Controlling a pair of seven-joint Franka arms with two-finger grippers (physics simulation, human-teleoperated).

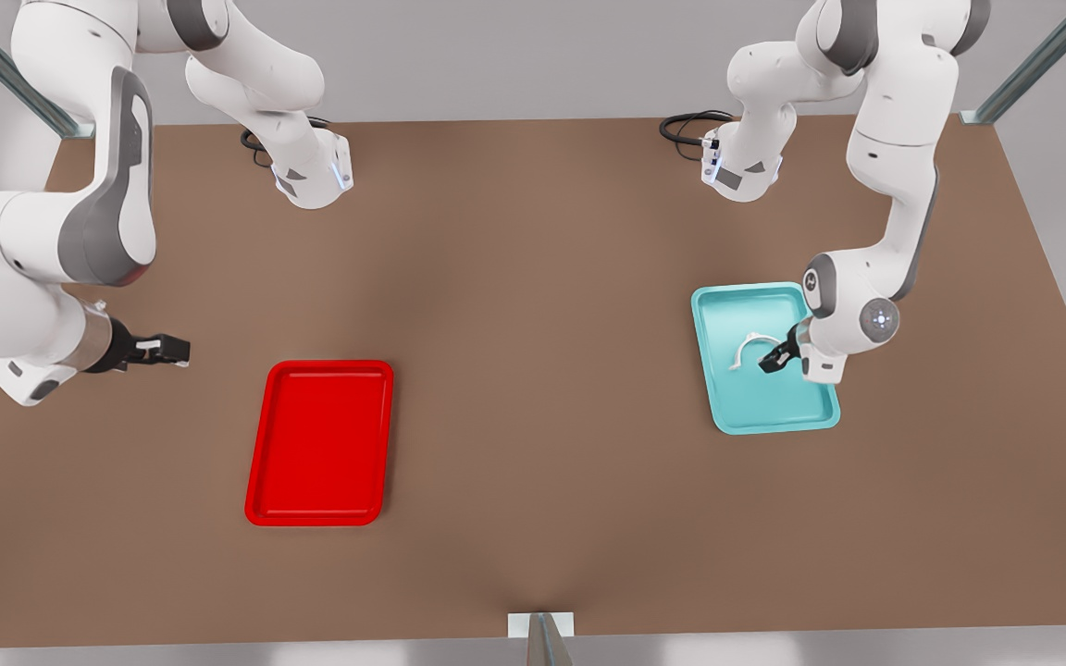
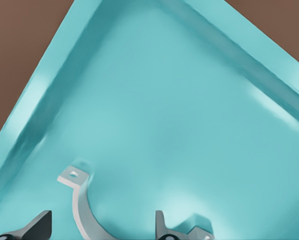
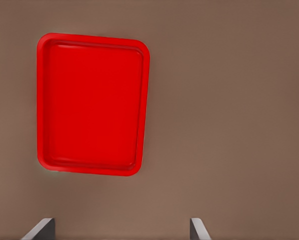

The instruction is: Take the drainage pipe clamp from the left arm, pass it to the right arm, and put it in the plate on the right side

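The drainage pipe clamp point(image 1: 749, 349), a small white arched strap, lies in the teal tray point(image 1: 774, 407) at the front view's right. My left gripper point(image 1: 778, 357) is low over that tray, right beside the clamp. In the left wrist view the left gripper point(image 2: 100, 227) is open, its fingertips point(image 2: 39, 225) on either side of the clamp point(image 2: 79, 205) on the teal tray floor point(image 2: 164, 100). The red plate point(image 1: 320, 444) lies at the front view's left with nothing in it. My right gripper point(image 1: 163, 350) waits open to the left of the plate; the right wrist view has the plate point(image 3: 92, 105) beyond its fingertips point(image 3: 42, 229).
Both trays lie flat on a brown table point(image 1: 533, 370). Black cables point(image 1: 686, 125) sit by the arm bases at the back. A metal post point(image 1: 542, 638) stands at the middle of the front edge. Open tabletop separates the two trays.
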